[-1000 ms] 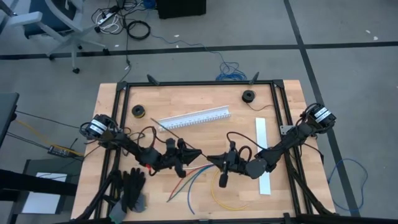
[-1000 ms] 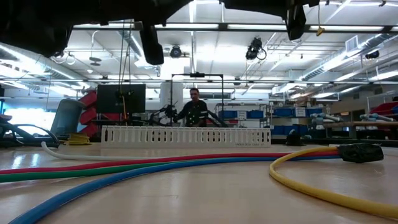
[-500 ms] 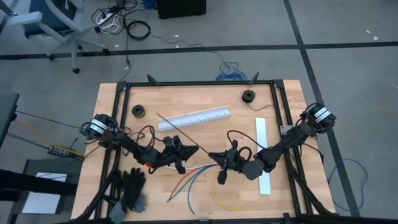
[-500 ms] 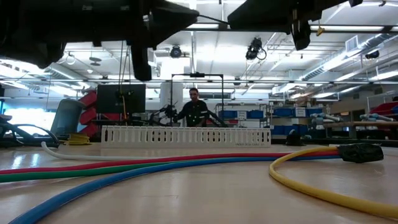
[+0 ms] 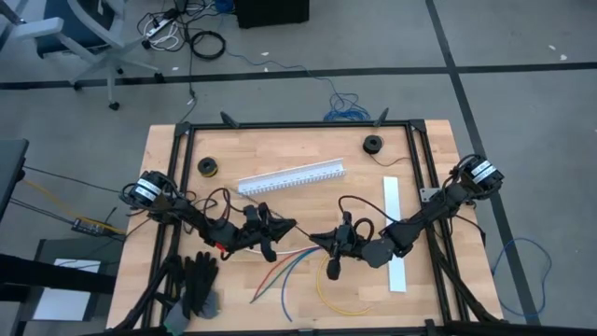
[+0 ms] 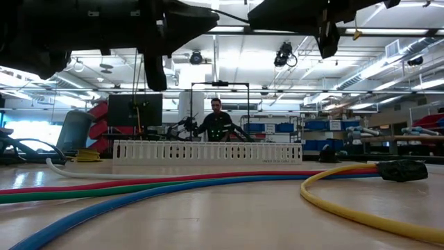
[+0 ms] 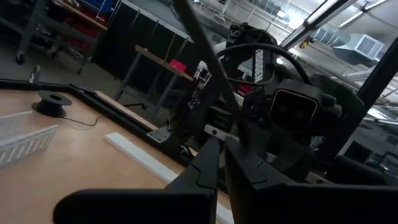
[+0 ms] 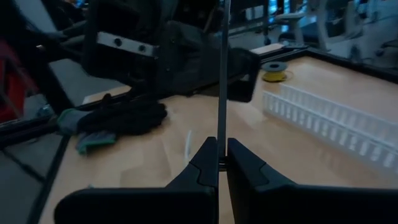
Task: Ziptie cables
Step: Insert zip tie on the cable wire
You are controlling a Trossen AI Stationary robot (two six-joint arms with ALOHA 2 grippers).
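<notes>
The cables (image 5: 280, 273), red, green, blue, white and a yellow loop (image 5: 340, 299), lie loose on the wooden table near its front, one ending in a dark plug (image 6: 402, 170). In the low view they run across the foreground (image 6: 139, 186). Above them my two grippers meet tip to tip, clear of the table. My right gripper (image 5: 315, 238) (image 8: 222, 152) is shut on a thin dark ziptie (image 8: 222, 74). My left gripper (image 5: 289, 227) (image 7: 222, 149) is shut, and the ziptie (image 7: 211, 62) passes close by its fingertips. My right gripper pinches the ziptie between its two fingers, the strip coming out at their tips (image 8: 222, 134). The fingers come about level from the table's right side. The ziptie is lifted clear and runs straight on past the fingertips toward my left gripper. Whether my left gripper touches the ziptie I cannot tell.
A white slotted channel (image 5: 291, 175) lies behind the grippers and a flat white strip (image 5: 395, 233) to the right. Two spools (image 5: 207, 166) (image 5: 373, 144) sit near the far edge, black gloves (image 5: 196, 285) at the near left. A person (image 6: 217, 121) stands beyond the table.
My left gripper has sunk a little and rolled about the line it points along, so more of it shows at the top of the low view. The ziptie's free end has swung with this. Both grippers stay shut, and the cables have not moved.
</notes>
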